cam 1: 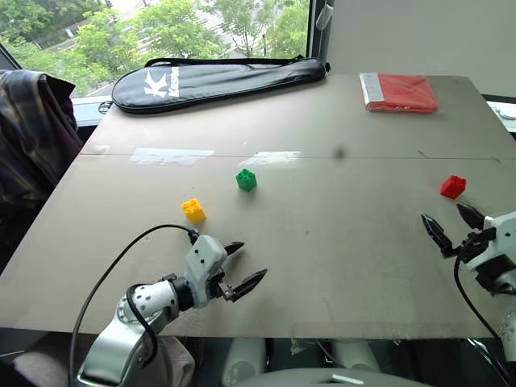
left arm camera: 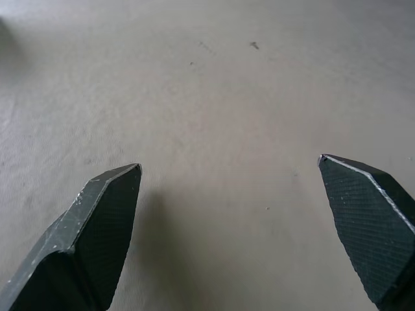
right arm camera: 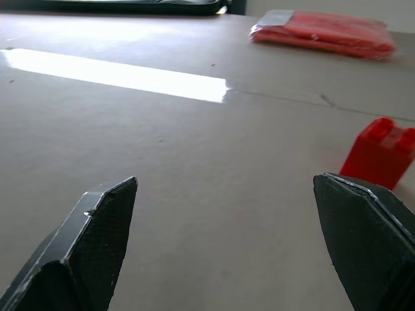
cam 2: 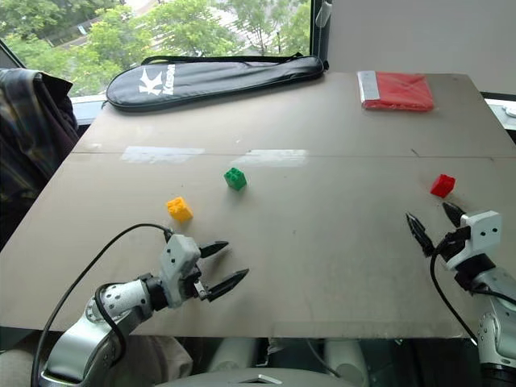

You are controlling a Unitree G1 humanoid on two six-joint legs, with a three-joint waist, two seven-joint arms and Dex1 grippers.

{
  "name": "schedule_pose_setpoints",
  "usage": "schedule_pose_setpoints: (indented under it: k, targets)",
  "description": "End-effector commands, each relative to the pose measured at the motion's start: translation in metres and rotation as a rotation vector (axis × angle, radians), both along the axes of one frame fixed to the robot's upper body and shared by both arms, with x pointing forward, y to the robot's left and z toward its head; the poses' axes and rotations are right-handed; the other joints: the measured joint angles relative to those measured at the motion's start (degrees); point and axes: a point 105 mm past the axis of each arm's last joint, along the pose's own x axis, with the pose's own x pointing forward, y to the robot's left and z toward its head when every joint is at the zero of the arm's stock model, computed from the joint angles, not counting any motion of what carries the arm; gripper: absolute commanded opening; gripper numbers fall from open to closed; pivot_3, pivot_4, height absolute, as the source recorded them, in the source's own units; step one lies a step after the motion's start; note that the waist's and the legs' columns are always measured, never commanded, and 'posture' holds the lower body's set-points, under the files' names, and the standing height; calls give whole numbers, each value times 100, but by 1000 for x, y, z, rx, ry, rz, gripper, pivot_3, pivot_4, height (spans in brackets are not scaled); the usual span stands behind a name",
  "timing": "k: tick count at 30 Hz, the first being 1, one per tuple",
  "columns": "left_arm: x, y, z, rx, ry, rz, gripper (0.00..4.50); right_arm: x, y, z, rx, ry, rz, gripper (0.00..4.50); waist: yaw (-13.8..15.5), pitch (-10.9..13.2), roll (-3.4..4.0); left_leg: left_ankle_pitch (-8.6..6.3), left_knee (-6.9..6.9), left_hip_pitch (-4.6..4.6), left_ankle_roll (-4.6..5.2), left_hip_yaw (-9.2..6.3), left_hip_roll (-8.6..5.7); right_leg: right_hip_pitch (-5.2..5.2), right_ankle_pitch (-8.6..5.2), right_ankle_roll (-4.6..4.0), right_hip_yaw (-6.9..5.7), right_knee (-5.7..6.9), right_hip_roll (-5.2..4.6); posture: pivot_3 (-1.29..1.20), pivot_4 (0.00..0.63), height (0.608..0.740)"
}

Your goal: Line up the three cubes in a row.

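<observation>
Three studded cubes lie apart on the grey table [cam 1: 322, 242]. The yellow cube [cam 1: 193, 210] sits left of centre, the green cube [cam 1: 246, 180] a little farther back and to its right, the red cube [cam 1: 453, 187] far to the right. My left gripper [cam 1: 242, 266] hovers open over the near edge, in front of and right of the yellow cube, nothing between its fingers [left arm camera: 97, 227]. My right gripper [cam 1: 451, 222] stands open and empty just in front of the red cube [right arm camera: 382, 152], which lies just beyond one of its fingers [right arm camera: 363, 233].
A black racket bag [cam 1: 218, 81] lies across the far left of the table. A flat red packet [cam 1: 399, 91] rests at the far right corner. A dark jacket [cam 1: 32, 129] hangs off to the left. Strips of clear tape [cam 1: 173, 156] cross the table's seam.
</observation>
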Motion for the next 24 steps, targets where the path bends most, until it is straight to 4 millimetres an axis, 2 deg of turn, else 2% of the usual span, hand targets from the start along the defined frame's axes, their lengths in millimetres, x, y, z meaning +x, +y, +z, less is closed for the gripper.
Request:
schedule_pose_setpoints:
  k: [1, 6, 12, 16, 22, 24]
  targets:
    - [2, -20, 31, -12, -75, -132, 4465, 10, -20, 16, 12, -15, -179, 4500, -8, 0, 0, 0, 0, -7, 0, -1, -1, -4, 1, -1, -1, 0, 0, 0, 150, 708]
    - [10, -42, 63, -1, -120, -306, 4465, 41, -29, 24, 76, 10, -342, 4500, -58, 1, 2, 1, 1, -20, 0, -1, -11, -16, 3, -1, 3, 0, 11, 0, 150, 708]
    - [19, -52, 88, 31, -155, -407, 4465, 66, -33, 23, 124, 45, -464, 4500, -92, 2, 1, 2, 1, -51, -1, -3, -8, -33, 15, 21, -17, 0, 26, 0, 150, 708]
    - [20, -58, 99, 52, -189, -443, 4465, 78, -23, 24, 141, 50, -454, 4500, -133, 2, 2, 3, 1, -56, -2, -1, -8, -35, 15, 23, -16, -1, 26, 0, 150, 708]
    - [16, -65, 106, 56, -190, -482, 4465, 88, -21, 21, 172, 62, -508, 4500, -163, 3, 2, 3, 2, -57, -3, -2, -8, -36, 16, 25, -12, -3, 25, 0, 150, 708]
    - [17, -65, 107, 60, -188, -483, 4500, 90, -19, 18, 181, 82, -507, 3932, -164, 3, 2, 5, 2, -56, -5, -1, -8, -37, 16, 25, -13, 1, 26, 0, 150, 708]
